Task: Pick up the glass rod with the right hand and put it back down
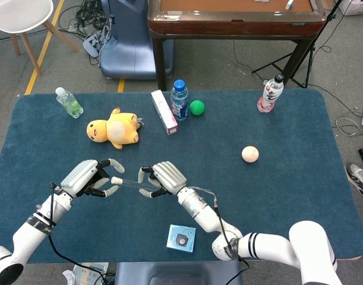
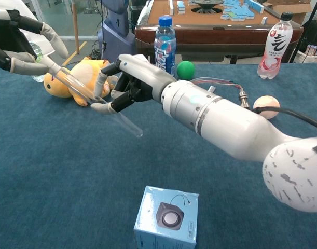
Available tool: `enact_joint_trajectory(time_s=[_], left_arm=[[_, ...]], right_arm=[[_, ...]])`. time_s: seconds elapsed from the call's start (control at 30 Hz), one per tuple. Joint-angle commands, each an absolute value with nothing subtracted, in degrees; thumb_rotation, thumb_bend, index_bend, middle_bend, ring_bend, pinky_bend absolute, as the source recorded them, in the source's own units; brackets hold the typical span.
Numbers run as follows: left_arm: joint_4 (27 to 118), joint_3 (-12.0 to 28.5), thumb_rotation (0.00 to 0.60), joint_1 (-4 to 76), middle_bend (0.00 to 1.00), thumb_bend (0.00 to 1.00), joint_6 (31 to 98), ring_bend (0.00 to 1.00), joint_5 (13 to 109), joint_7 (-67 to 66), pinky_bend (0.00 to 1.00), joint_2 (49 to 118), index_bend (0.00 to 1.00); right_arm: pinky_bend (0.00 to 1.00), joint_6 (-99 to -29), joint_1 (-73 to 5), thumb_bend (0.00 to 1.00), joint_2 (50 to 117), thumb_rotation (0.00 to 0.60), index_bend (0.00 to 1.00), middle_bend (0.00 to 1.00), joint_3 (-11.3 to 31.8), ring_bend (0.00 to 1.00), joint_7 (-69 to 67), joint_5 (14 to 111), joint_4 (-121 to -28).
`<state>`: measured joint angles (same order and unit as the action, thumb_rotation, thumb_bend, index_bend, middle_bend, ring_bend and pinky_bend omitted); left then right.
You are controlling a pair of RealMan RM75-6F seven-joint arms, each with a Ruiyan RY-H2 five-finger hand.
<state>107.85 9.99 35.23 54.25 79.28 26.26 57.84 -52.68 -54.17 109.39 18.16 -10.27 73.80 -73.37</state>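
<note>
Glass rod (image 2: 96, 98) sits lower left-centre of the head view, left-centre of the chest view, lifted off the blue mat (image 1: 288, 196) w/ its near tip slanting down toward the cloth. R hand (image 2: 128, 83) pinches it mid-length btwn thumb and curled fingers. L hand (image 2: 18, 44), far upper left of the chest view, touches the rod's far end w/ a fingertip; other fingers spread, and can't tell if it actually grips. In the head view the two hands (image 1: 89, 177) (image 1: 163, 178) face each other w/ the rod (image 1: 129, 181) bridging them.

Just behind the rod: yellow plush toy (image 1: 114, 127). Further back, centre-top of mat: white box (image 1: 164, 111), blue-cap water bottle (image 1: 179, 100), green ball (image 1: 196, 107). Upper left: small green bottle (image 1: 69, 102). Upper right: red-label bottle (image 1: 270, 93); peach ball (image 1: 250, 154) at right-centre. Bottom centre: blue speaker box (image 1: 181, 238), well apart from the rod.
</note>
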Motion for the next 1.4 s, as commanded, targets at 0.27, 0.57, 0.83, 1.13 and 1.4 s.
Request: enact_joint_trajectory(time_s=[0.27, 0.57, 0.83, 1.13, 1.4], left_arm=[[107.3, 9.3, 0.6, 35.4, 1.0, 0.29, 53.2, 1.0, 80.5, 26.9, 1.0, 56.3, 0.26], [103.6, 7.6, 0.6, 32.9, 0.97, 0.29, 55.9, 1.0, 79.3, 21.9, 1.0, 55.9, 0.26], [100.0, 6.0, 0.6, 29.1, 0.91, 0.29, 61.5, 0.94, 78.1, 13.8, 0.95, 57.8, 0.27], [98.3, 5.1, 0.6, 25.7, 0.88, 0.29, 66.7, 0.9, 77.5, 7.3, 0.93, 60.1, 0.27], [97.6, 4.7, 0.6, 24.5, 0.88, 0.29, 67.8, 0.89, 77.7, 5.1, 0.91, 61.1, 0.27]], right_arm=[[1.0, -51.1, -53.5, 0.53, 105.8, 0.6, 0.71, 1.0, 17.3, 1.0, -6.1, 72.4, -75.5], [1.0, -47.5, -52.2, 0.53, 96.7, 0.6, 0.71, 1.0, 15.3, 1.0, 4.1, 67.4, -79.1], [1.0, -45.6, -51.3, 0.53, 91.2, 0.6, 0.71, 1.0, 13.0, 1.0, 10.6, 62.9, -80.2], [1.0, -45.0, -51.0, 0.53, 92.9, 0.6, 0.71, 1.0, 11.2, 1.0, 10.9, 62.5, -75.9], [1.0, -45.2, -50.5, 0.53, 97.1, 0.6, 0.71, 1.0, 9.7, 1.0, 9.9, 64.0, -69.9]])
